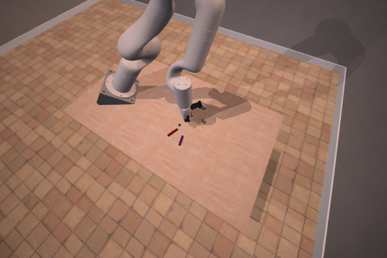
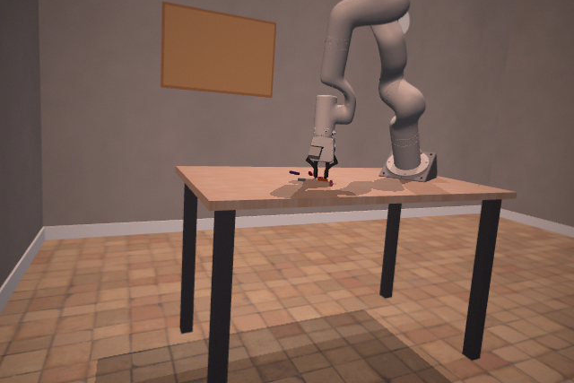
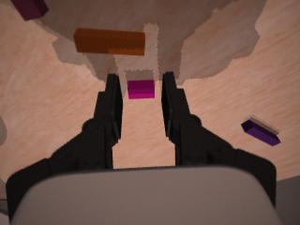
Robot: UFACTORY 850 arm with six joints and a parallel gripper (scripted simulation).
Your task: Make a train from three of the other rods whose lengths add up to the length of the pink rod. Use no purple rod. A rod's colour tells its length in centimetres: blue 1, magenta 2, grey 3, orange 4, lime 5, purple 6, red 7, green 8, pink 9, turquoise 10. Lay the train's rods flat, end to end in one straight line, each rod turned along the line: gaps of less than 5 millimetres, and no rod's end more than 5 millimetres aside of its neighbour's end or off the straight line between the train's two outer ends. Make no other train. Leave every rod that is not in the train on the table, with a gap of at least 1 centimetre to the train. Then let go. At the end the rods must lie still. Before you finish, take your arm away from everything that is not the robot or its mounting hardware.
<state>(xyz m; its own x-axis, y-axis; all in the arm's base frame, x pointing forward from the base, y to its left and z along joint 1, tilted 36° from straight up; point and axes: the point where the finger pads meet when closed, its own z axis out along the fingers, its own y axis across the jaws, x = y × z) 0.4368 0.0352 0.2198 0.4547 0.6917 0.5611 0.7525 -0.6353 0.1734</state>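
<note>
Magenta rod (image 3: 141, 89) lies flat on the table (image 3: 56, 108), right between the gripper's (image 3: 140, 104) black fingertips, and there is daylight on both sides of it: the jaws are spread, gripping nothing. Just beyond it sits the orange rod (image 3: 110, 41), flat in the arm's shadow, its long side facing the magenta rod with a small gap between them. Out to the right of the wrist view, a purple rod (image 3: 261, 132) lies at an angle, well apart. From above, the red rod (image 1: 172, 132) and a tiny blue rod (image 1: 179, 124) lie near the gripper, and a grey rod (image 1: 203, 121) rests in shadow on its other side.
</note>
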